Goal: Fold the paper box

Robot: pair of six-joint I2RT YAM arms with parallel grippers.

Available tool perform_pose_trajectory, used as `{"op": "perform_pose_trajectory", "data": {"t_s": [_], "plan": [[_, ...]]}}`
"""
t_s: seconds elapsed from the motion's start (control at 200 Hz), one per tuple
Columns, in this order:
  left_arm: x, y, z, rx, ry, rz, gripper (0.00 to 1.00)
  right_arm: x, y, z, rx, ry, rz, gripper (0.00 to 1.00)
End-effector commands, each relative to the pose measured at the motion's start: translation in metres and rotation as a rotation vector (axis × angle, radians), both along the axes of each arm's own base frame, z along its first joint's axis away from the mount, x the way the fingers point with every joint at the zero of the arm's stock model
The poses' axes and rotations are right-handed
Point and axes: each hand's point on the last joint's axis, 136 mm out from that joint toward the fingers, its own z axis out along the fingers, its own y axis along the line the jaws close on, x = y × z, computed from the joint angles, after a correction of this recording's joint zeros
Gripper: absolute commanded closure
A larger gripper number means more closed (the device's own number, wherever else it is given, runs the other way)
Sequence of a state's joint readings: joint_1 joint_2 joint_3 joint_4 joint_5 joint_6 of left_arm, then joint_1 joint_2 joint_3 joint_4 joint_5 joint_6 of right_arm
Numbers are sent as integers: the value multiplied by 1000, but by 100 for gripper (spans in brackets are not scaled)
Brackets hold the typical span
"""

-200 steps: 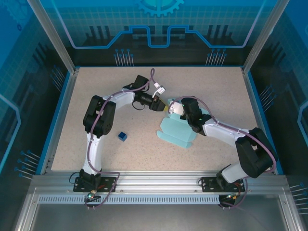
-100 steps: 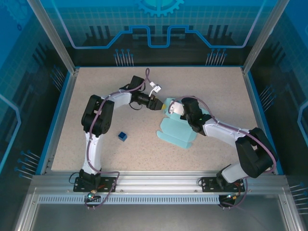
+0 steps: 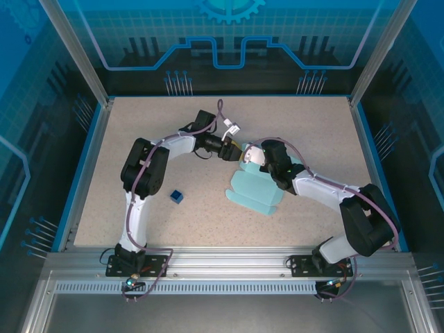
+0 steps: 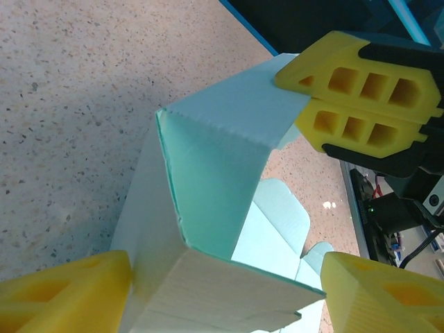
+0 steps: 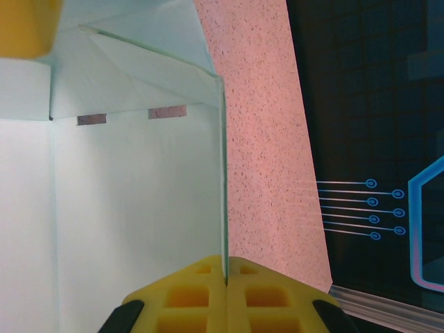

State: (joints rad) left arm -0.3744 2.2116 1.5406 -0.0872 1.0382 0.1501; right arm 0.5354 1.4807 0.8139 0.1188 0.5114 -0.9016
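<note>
The right end effector (image 5: 225, 267) is clamped on a paper box (image 4: 208, 187) flap; left end effector (image 4: 229, 295) spread wide, straddling its raised corner.

Left end effector (image 3: 234, 148): jaws wider than second ago. Half second ago it had backed off toward 9 o'clock, leaving gap to box (image 3: 253, 191). Now swung back toward 3 o'clock, fingers (image 4: 66, 288) astride box's raised wall. Left elbow back toward 3 o'clock too.
</note>
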Motion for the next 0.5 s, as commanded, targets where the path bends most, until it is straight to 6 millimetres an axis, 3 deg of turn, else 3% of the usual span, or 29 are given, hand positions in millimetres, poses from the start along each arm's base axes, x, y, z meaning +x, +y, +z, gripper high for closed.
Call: {"op": "perform_pose_trajectory", "data": {"t_s": [0.0, 0.145, 0.495], "plan": [[-3, -1, 13, -50, -31, -14, 28, 5, 3, 13, 44, -15, 1, 100], [3, 0, 13, -66, -2, 1, 33, 4, 3, 14, 47, -14, 0, 100], [-18, 2, 17, -77, -4, -44, 42, 5, 0, 17, 50, -19, -10, 100]]}}
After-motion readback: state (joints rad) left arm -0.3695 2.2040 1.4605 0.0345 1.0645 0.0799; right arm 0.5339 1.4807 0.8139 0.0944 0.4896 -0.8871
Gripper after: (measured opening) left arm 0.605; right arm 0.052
